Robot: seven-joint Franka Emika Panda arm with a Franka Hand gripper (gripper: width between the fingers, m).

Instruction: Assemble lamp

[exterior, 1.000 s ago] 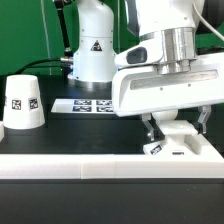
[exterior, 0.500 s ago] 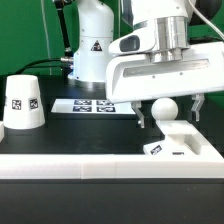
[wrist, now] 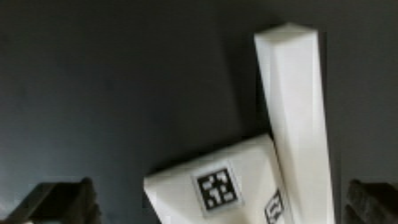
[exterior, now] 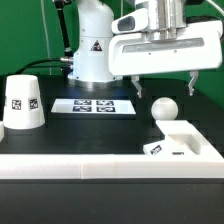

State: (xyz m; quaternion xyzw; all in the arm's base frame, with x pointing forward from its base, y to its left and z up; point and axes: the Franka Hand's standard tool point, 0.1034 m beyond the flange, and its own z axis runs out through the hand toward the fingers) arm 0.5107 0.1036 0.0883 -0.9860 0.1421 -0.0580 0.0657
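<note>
The white ball-shaped bulb (exterior: pixel 164 108) stands behind the low angular base (exterior: pixel 185 141) at the exterior view's right. My gripper (exterior: pixel 165 85) hangs open and empty just above the bulb, with its fingers (exterior: pixel 137 86) apart on either side. The tapered shade (exterior: pixel 22 103) stands mouth down at the exterior view's left, well away from the gripper. In the wrist view the tagged base (wrist: pixel 222 185) lies between the dark fingers (wrist: pixel 63 200) of the gripper (wrist: pixel 217 198). The bulb does not show there.
The long white rail (exterior: pixel 90 161) runs across the front of the table and also shows in the wrist view (wrist: pixel 294 110). The marker board (exterior: pixel 93 105) lies flat behind the base. The robot's white pedestal (exterior: pixel 92 50) stands at the back.
The gripper was low around the base. It has opened, let go of the base and risen; the bulb stays behind the base.
</note>
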